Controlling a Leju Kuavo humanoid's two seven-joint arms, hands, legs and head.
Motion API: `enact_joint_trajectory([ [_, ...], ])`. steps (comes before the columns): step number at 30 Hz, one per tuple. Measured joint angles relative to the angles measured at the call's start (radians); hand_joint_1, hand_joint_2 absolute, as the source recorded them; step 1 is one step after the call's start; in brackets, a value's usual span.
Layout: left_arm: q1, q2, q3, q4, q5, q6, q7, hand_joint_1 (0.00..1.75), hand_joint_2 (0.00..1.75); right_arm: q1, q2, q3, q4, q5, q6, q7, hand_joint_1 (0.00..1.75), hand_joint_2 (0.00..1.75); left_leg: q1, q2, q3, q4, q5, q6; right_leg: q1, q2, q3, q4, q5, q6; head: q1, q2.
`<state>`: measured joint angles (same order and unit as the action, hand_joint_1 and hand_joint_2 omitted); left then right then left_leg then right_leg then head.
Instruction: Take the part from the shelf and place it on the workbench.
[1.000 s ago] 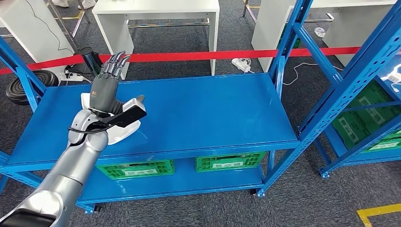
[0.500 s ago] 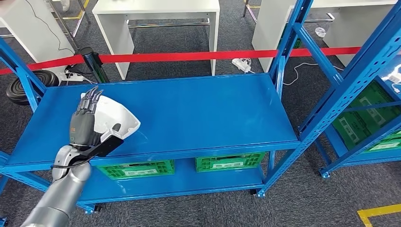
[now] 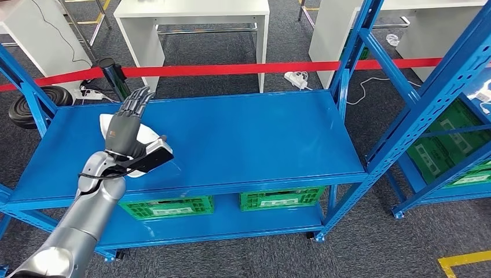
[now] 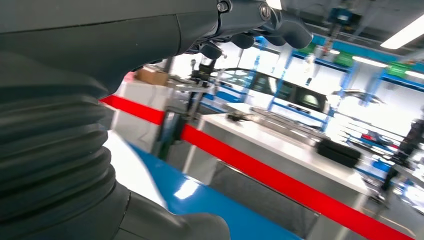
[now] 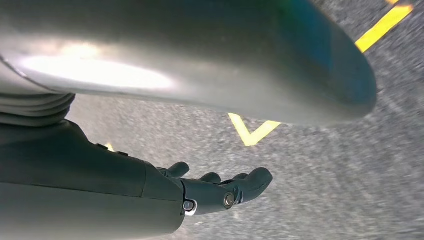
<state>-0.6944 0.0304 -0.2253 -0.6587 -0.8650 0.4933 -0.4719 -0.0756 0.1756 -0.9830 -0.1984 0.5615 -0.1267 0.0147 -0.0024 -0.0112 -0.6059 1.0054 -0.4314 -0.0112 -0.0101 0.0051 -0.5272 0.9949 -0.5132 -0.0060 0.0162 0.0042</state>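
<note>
While hovering over white part (image 3: 107,124), left hand (image 3: 127,124) fingers spread, empty.

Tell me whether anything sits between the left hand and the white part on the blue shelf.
Nothing visible does. The left hand hovers right over the white part, fingers spread, on the bare blue shelf.

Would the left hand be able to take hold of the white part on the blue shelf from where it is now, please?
No. The left hand hangs right over the white part on the blue shelf, fingers spread and holding nothing, and nothing else lies between them, but its fingers point up and away from the part.
</note>
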Motion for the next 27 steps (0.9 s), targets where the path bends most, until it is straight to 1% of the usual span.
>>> enact_joint_trajectory([
  [3,-0.050,-0.014,-0.026,0.035,-0.008,-0.028,-0.013,0.00,1.75,-0.003,-0.002,0.001,0.000,0.006,0.023,-0.035,0.00,0.00,0.000,0.001,0.000,0.000,0.000,0.000,0.000,0.001,0.001,0.000,0.000,0.000,0.000,0.000],
  [6,-0.084,-0.030,-0.053,0.066,-0.014,-0.046,-0.022,0.00,1.75,-0.004,-0.004,0.001,0.000,0.006,0.035,-0.049,0.00,0.00,0.000,0.001,0.000,0.000,0.000,0.000,0.000,0.001,0.001,0.000,0.000,0.000,0.000,0.000],
  [11,-0.094,-0.057,-0.076,0.078,0.006,-0.082,-0.039,0.00,1.75,-0.005,-0.003,0.000,0.000,0.005,0.022,-0.044,0.00,0.00,0.000,0.001,0.000,0.000,0.000,0.000,0.000,0.001,0.001,0.000,0.000,0.000,0.000,0.000],
  [16,-0.094,-0.067,-0.083,0.078,0.013,-0.092,-0.042,0.00,1.75,-0.004,-0.003,0.000,0.000,0.006,0.020,-0.042,0.00,0.00,0.000,0.001,0.000,0.000,0.000,0.000,0.000,0.001,0.000,0.000,0.000,0.000,0.000,0.000],
  [20,-0.092,-0.069,-0.093,0.075,0.014,-0.109,-0.047,0.00,0.00,-0.003,0.000,0.007,0.000,0.044,0.003,-0.016,0.00,0.00,0.000,0.001,0.000,0.000,0.000,0.000,0.000,0.001,0.001,0.000,0.000,0.000,0.000,0.000],
  [24,-0.063,-0.061,-0.099,0.052,0.026,-0.113,-0.058,0.00,0.00,0.000,0.006,0.041,0.000,0.108,0.006,-0.003,0.00,0.00,0.000,0.001,0.000,0.000,0.000,0.000,0.000,0.001,0.001,0.000,0.000,0.000,0.000,0.000],
  [27,-0.037,-0.049,-0.103,0.034,0.033,-0.114,-0.064,0.00,0.00,0.001,0.007,0.059,0.000,0.123,0.010,-0.003,0.00,0.00,0.000,0.001,0.000,0.000,0.000,0.000,0.000,0.001,0.001,0.000,-0.001,0.000,0.000,0.000],
])
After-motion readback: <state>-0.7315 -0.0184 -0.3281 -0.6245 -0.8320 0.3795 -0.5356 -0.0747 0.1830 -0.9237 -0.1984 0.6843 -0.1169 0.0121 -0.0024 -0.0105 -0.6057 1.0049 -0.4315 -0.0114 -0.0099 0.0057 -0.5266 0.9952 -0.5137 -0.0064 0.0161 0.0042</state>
